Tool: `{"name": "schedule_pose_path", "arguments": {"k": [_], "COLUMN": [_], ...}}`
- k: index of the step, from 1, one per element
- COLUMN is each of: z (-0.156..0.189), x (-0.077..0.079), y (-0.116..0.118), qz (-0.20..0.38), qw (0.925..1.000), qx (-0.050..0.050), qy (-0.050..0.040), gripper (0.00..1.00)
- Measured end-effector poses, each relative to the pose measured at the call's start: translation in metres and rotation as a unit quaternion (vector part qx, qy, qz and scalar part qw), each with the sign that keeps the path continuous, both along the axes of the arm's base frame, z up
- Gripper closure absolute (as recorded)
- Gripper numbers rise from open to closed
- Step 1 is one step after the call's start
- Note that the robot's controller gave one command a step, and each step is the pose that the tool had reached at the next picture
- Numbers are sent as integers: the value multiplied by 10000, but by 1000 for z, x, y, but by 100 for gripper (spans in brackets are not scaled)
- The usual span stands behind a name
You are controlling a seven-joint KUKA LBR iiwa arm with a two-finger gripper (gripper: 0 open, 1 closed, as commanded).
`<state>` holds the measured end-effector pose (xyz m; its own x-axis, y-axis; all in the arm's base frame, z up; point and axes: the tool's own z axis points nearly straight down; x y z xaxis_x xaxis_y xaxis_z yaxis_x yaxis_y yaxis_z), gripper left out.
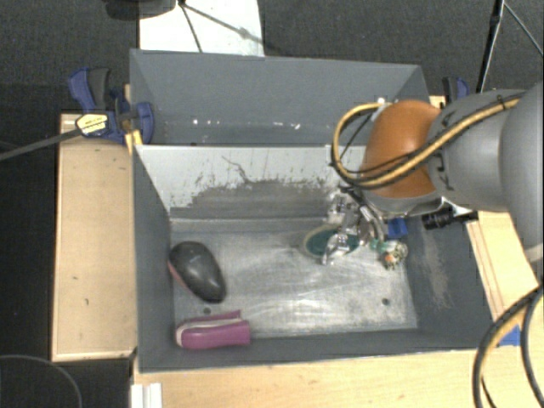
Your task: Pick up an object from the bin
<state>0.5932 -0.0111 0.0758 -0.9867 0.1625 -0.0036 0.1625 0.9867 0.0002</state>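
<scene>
1. Four loose things lie on the floor of the grey metal bin (280, 100), well spread out rather than heaped.
2. We see the arm coming in over the bin's right edge, its orange cover (406, 147) and looped cables (344, 143) above the right half of the floor.
3. The gripper (342, 243) is low, near the back wall and right of the bin's middle, its metal tip down at a dark teal round thing (318, 244).
4. That teal thing lies flat on the floor, its right side overlapped by the gripper; we cannot tell whether the gripper is released or clenched, nor whether it grasps anything.
5. Just right of the gripper sits a small multicoloured piece (392, 254), too small for us to name.
6. Toward the left edge rests a dark grey oval lump (199, 271), well apart from the gripper.
7. Near the front-left corner lies a purple and pink oblong thing (213, 332), just in front of the grey lump and not touching it.
</scene>
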Motion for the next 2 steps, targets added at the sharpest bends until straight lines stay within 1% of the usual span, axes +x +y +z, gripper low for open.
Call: {"name": "schedule_pose_path", "arguments": {"k": [2], "z": [46], "x": [2], "y": [0], "qz": [-8], "qw": [10000], "qx": [6], "qy": [-16], "gripper": [100]}}
